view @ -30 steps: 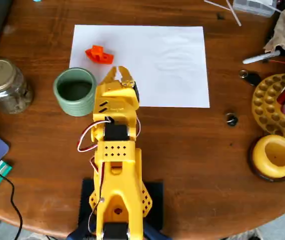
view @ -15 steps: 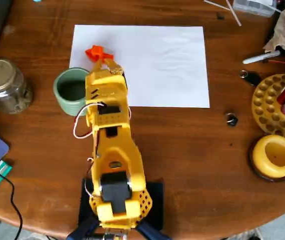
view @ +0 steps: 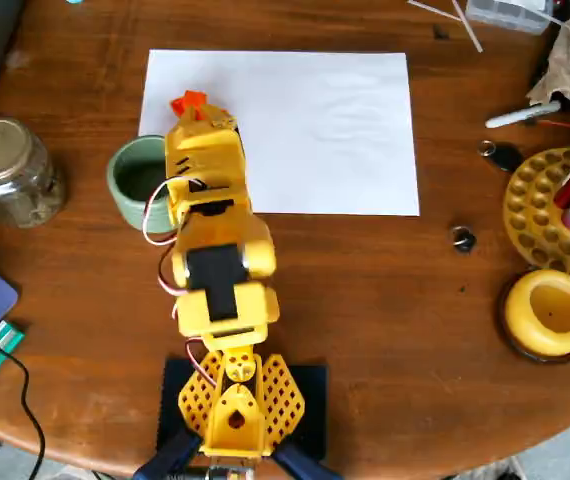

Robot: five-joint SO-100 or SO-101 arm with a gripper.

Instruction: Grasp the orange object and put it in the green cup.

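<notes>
Seen from overhead, the yellow arm stretches up from its clamped base at the bottom edge of the round wooden table, its far end lying over the left part of the white sheet of paper; taking that sheet as the landmark, the orange object shows near the sheet's upper left corner, on or just above the paper, peeking out at the very tip of the arm; the gripper sits right at the object, but the arm's body hides the fingers, so I cannot tell whether they are wide, narrow or closed on it; the green cup stands just off the sheet's left edge near its lower left corner, upright, dark inside, partly covered on its right side by the arm; a glass jar with a metal lid stands further left of the sheet, beyond the cup; well to the right of the sheet lie a yellow ring-shaped dish and a yellow holed tray with pens
</notes>
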